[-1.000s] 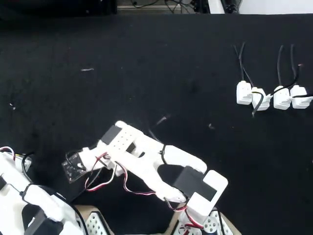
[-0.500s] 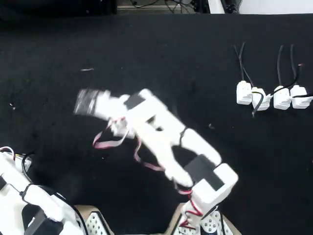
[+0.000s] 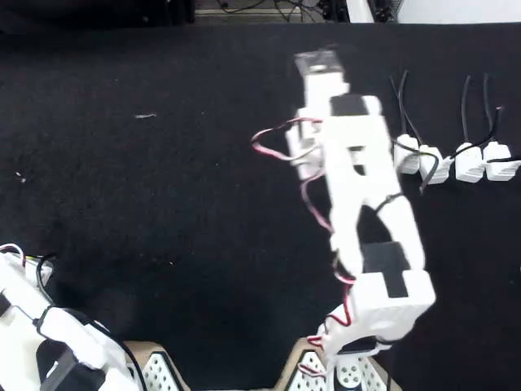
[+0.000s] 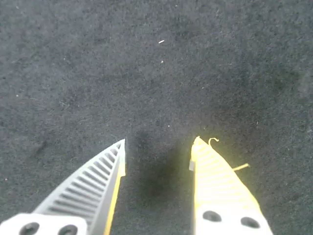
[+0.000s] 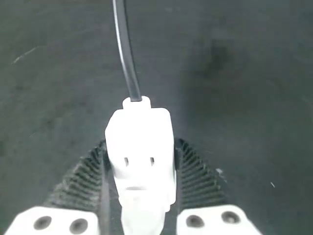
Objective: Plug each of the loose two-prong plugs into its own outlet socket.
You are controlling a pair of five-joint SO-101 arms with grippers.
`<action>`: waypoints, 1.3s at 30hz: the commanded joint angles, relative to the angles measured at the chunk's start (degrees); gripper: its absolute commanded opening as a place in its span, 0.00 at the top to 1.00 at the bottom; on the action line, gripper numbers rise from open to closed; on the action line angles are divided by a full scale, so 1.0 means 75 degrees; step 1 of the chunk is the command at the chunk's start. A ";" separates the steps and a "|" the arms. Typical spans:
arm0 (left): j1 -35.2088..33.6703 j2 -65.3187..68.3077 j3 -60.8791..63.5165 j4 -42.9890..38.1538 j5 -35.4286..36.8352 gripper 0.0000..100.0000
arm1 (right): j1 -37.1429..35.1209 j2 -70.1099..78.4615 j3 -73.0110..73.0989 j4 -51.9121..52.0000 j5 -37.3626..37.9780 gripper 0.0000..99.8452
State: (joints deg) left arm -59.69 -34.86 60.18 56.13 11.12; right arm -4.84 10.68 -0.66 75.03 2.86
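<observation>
Left gripper (image 4: 159, 142): low over bare table at the near left, fingers spread, nothing between them.
Right gripper (image 5: 141, 144): clamped on an outlet socket, a white block held by its flanks, with its black cord (image 5: 124, 54) running out ahead. I can make out the slots in its face.
Right arm (image 3: 366, 204): stretched far across the table, its end just beside the sockets (image 3: 470, 161), four white pieces in a row at the far right.
Step in hand: bringing the socket toward the row, I'd judge.
Doing it well: line the socket up squarely with the row and lower it straight. Keep the cord from dragging the neighbouring pieces.
Table (image 3: 163, 204): black cloth with a fleck of lint (image 3: 145, 116).
Room: cables (image 3: 285, 8) lie past the far edge.
</observation>
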 commanded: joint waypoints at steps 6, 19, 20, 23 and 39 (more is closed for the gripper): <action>0.0018 -0.0094 -0.0393 -0.0082 0.0082 0.78 | 0.0844 0.0475 -0.0205 -0.0352 -0.0457 0.99; 0.0018 -0.0082 0.0041 -0.0727 0.0082 0.78 | 0.2309 0.2807 -0.2960 -0.0117 -0.0094 0.99; 0.0018 -0.0082 0.0053 -0.0727 0.0082 0.78 | 0.2309 0.2995 -0.3288 0.0012 -0.0070 0.99; 0.0006 -0.0082 0.0053 -0.0727 0.0082 0.78 | 0.2309 0.3663 -0.4226 0.0445 -0.0070 0.99; 0.0006 -0.0082 0.0053 -0.0727 0.0082 0.78 | 0.2884 0.5597 -0.7941 0.2415 -0.0094 0.99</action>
State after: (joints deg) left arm -59.69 -34.86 60.97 51.56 11.12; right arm 15.12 52.35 -53.85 91.74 1.89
